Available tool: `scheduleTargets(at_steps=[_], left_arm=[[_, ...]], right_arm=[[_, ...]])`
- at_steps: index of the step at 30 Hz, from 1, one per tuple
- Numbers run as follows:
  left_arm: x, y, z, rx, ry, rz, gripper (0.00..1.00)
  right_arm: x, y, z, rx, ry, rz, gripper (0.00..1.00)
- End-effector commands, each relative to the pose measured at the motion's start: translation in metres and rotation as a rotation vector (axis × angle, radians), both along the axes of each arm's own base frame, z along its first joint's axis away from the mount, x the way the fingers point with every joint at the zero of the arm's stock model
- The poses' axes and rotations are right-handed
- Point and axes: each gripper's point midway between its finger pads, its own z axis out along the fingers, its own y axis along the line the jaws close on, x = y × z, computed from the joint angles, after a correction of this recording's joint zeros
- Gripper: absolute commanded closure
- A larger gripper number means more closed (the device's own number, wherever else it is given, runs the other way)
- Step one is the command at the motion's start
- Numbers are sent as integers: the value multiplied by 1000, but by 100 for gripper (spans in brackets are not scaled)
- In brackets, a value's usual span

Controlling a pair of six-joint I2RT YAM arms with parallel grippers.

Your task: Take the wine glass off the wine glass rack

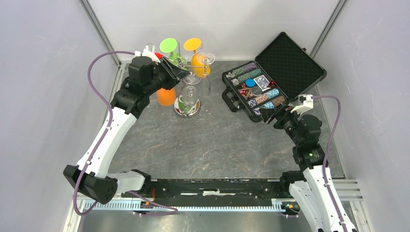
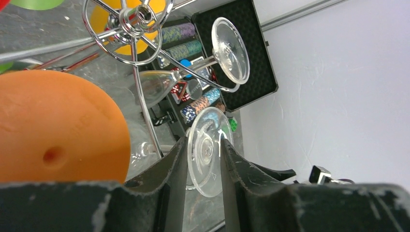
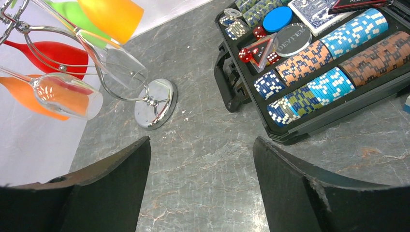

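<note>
The wine glass rack (image 2: 140, 17) is a chrome wire stand with curled arms; its round base (image 3: 155, 102) rests on the grey table. A clear wine glass (image 2: 207, 150) hangs upside down from it, the round foot toward me in the left wrist view. My left gripper (image 2: 203, 141) reaches in at the rack's top (image 1: 181, 72), jaws narrowed, one finger on each side of that foot. The stem runs off behind the left finger. My right gripper (image 3: 202, 140) hovers wide open over bare table near the case (image 1: 270, 115), holding nothing.
More glasses hang on the rack: an orange one (image 2: 53, 125) close beside my left fingers, a second clear one (image 2: 231, 50), plus green (image 1: 168, 45), red (image 3: 58, 53) and yellow-orange (image 1: 192, 44) ones. An open black poker-chip case (image 1: 270, 82) lies at the back right.
</note>
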Motion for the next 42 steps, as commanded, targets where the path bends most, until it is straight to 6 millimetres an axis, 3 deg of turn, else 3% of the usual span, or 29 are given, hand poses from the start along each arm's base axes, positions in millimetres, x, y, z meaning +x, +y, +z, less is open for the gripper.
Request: scheduleTargets(at_steps=[1,8,13,30,37,42], left_arm=[[-16,-8,28,-114,-36,-52,67],[-17,-2,26,-148,-23,-37,80],[-16,3,25,-151,-25,-26,98],[-37,12,52,-246,-92,-48,98],[-20,33,55,-218,-147,49,98],[-5,32,52,-245,-152,64,98]], right_arm=[[0,3,23,16,-66,11,18],[-1,2,23,19,-68,10,20],[-1,2,24,21,-68,6,20],[-2,1,25,41,-64,-7,21],[-2,0,25,41,-67,-12,21],[-2,0,24,37,-62,-10,20]])
